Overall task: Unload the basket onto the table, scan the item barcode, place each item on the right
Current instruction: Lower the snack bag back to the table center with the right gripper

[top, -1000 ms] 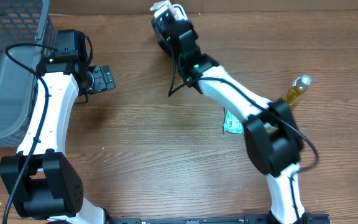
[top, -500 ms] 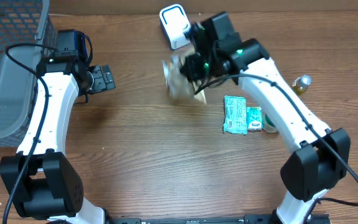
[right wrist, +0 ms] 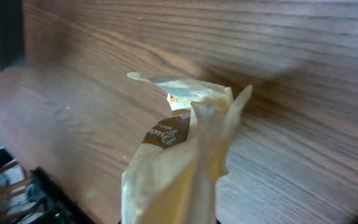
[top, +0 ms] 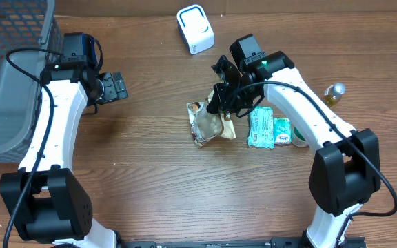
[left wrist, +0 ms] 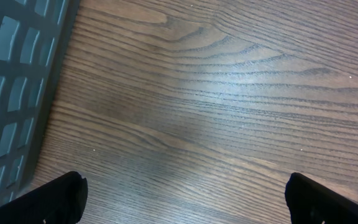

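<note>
The right claw pinches the edge of a brown snack packet, which hangs just under it, above the bench. The left claw is spread and holds nothing. I judge this is the carrying step. Next, the barcode must face the white scanner beyond the right claw.

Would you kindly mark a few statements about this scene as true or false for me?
1. The right gripper is shut on the brown packet. True.
2. The left gripper holds the green packet. False: it is open and empty, and that packet lies on the table.
3. The white scanner sits apart from the brown packet. True.
4. The bottle lies in the basket. False: it is on the table by the right arm, far from the basket.
</note>
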Robot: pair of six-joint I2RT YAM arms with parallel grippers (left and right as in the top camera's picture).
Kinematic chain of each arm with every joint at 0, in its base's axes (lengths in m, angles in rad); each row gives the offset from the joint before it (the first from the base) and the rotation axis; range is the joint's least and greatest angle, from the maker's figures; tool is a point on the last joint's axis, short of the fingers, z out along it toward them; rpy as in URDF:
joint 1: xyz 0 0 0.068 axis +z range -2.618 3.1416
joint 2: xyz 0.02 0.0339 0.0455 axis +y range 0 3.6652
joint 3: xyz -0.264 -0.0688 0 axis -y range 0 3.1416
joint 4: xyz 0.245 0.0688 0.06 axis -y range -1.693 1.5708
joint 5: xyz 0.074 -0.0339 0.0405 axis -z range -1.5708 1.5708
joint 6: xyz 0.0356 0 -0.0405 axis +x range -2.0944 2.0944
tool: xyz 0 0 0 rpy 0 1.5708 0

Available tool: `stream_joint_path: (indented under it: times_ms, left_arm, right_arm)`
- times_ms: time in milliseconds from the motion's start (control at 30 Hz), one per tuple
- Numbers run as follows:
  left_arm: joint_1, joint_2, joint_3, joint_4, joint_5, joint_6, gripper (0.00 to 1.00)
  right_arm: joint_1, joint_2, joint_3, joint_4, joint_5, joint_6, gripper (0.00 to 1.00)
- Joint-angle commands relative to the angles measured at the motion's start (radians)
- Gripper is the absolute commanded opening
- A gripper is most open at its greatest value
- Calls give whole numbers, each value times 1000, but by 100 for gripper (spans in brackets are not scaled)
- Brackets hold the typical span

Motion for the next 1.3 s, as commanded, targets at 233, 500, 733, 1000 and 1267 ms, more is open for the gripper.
stream_joint_path:
  times_ms: [233, 500, 733, 1000, 1267]
  left_arm:
    - [3, -5, 16, 1, -9, -3, 100]
    - [3, -5, 16, 1, -9, -3, 100]
    - [3, -5, 16, 1, -9, -3, 100]
    - [3, -5, 16, 1, -9, -3, 100]
    - [3, -5, 16, 1, -9, -3, 100]
  right_arm:
    - [2, -4, -3, -17, 96, -5, 41]
    - [2, -4, -3, -16, 292, 16, 95]
    - [2, -4, -3, 5, 458, 87, 100]
    - [2, -4, -3, 94, 458, 87, 100]
    - [2, -4, -3, 124, 458, 87, 100]
